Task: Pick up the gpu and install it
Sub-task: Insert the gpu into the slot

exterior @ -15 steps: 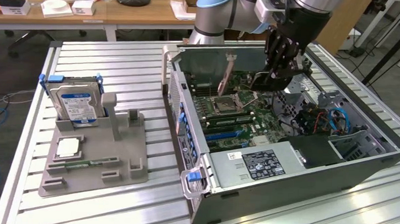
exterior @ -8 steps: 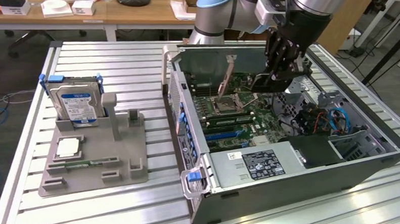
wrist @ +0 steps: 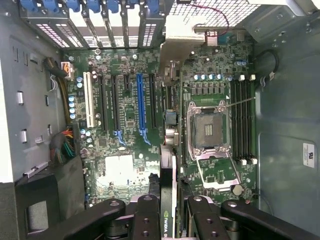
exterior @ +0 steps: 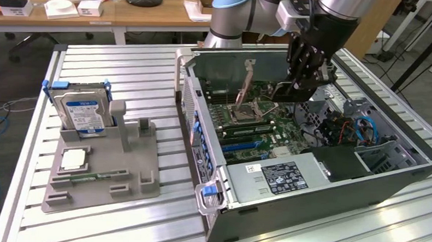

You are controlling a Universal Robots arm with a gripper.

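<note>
You had the pincer [wrist: 172,206] clamped on the gpu [wrist: 168,227], held edge-on over the motherboard [wrist: 125,125] inside the open computer case [exterior: 388,175].

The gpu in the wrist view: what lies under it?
The motherboard with its blue slot and the empty processor socket lie below. The gpu, held in the end effector, covers a strip of board.

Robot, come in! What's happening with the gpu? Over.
Tool shut on gpu. Held edge-on over motherboard, inside case. Raised CPU socket cover close beside it.
</note>
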